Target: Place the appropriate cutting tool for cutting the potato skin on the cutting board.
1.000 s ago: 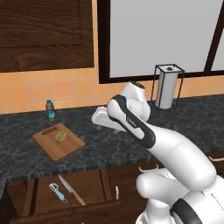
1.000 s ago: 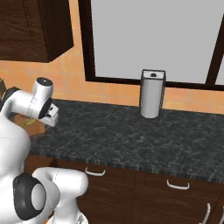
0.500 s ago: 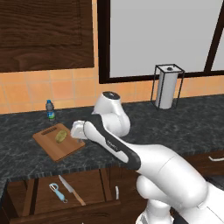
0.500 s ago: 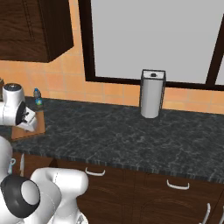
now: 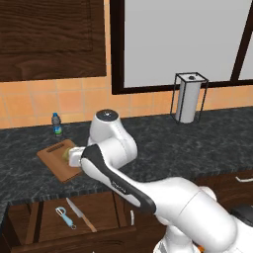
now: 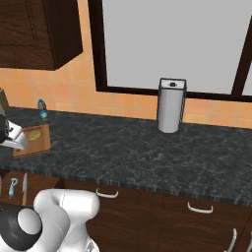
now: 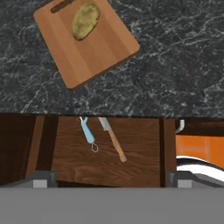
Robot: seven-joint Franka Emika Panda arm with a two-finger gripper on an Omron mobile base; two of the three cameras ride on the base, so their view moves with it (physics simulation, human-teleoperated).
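The gripper hangs above the front edge of the counter, looking straight down; its two dark fingertips stand wide apart at the bottom of the hand view with nothing between them. In the left base view the hand sits over the right part of the cutting board, low above the counter.

Nearest, below the counter edge, an open drawer shows its wooden floor. In it the peeler lies with its light-blue handle and ring end, and just beside it, apart from it, lies the knife with a silver blade and brown handle. From the left base view both show in the drawer, peeler to the left of the knife.

Farther on, the cutting board rests flat on the dark speckled counter, its handle slot at the far short edge. The potato lies on the board near that slot.

Beyond the board a small bottle stands near the tiled wall, and well to the right a paper towel holder stands before the window.
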